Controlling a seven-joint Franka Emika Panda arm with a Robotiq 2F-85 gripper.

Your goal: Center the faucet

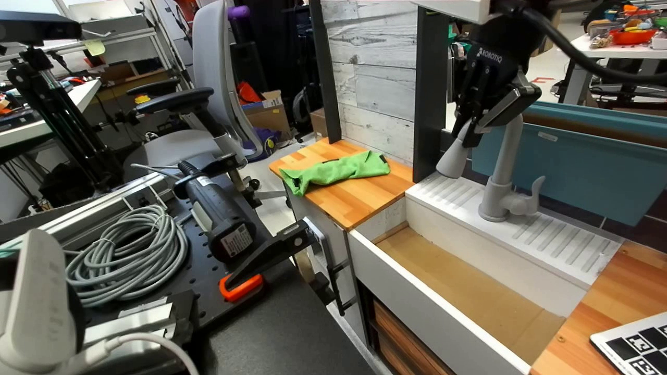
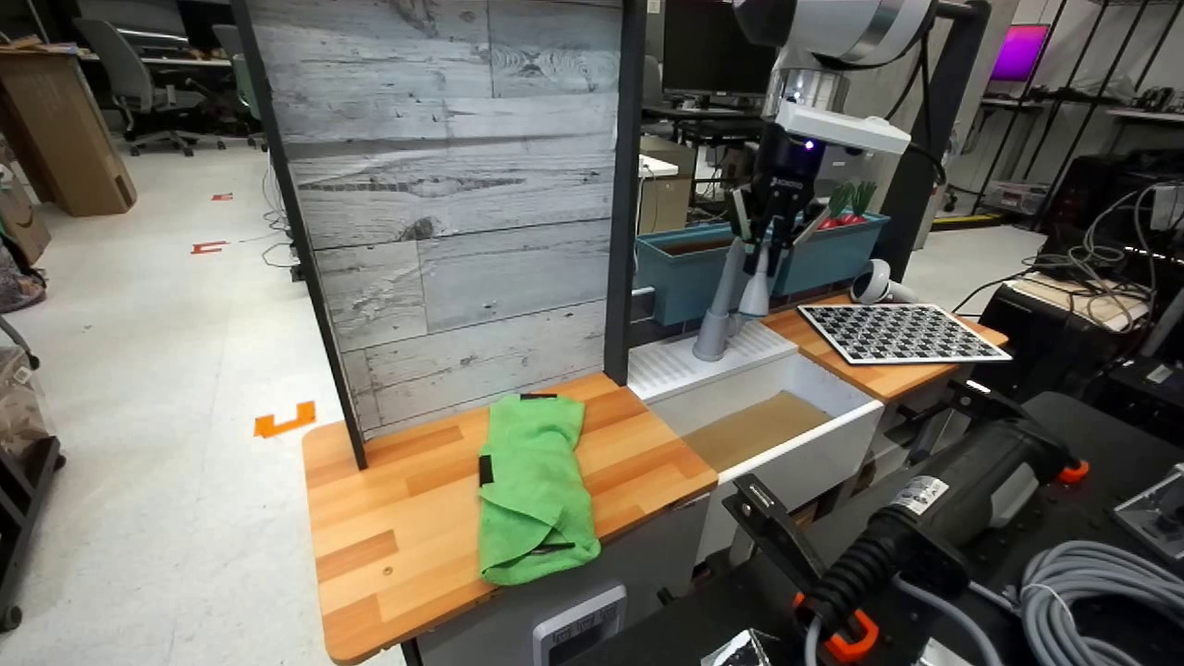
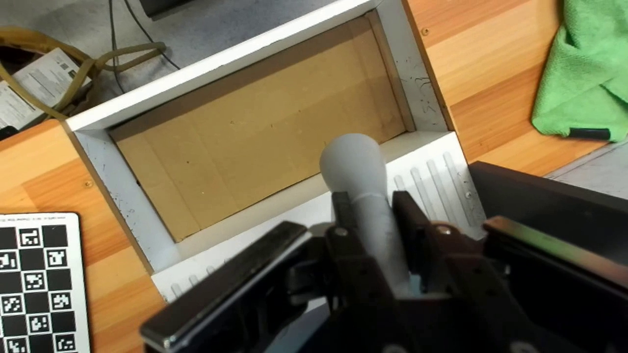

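grey faucet [image 1: 503,172], green cloth [image 2: 538,490], black-and-white checkered board [image 2: 902,333]

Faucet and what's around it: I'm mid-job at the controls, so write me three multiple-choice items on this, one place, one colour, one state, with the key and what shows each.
1. Where does the green cloth lie?
A. Inside the sink
B. On the wooden countertop
C. On the checkered board

2. What colour is the planter behind the faucet?
A. Teal
B. Yellow
C. Black

3. How does the faucet's spout stand to the gripper?
A. Well clear of it
B. Lying flat below it
C. Between its fingers

Key:
1. B: both exterior views show the cloth spread on the wood.
2. A: its blue-green front shows in both exterior views.
3. C: the wrist view shows one finger on each side of the spout; whether they press on it is unclear.
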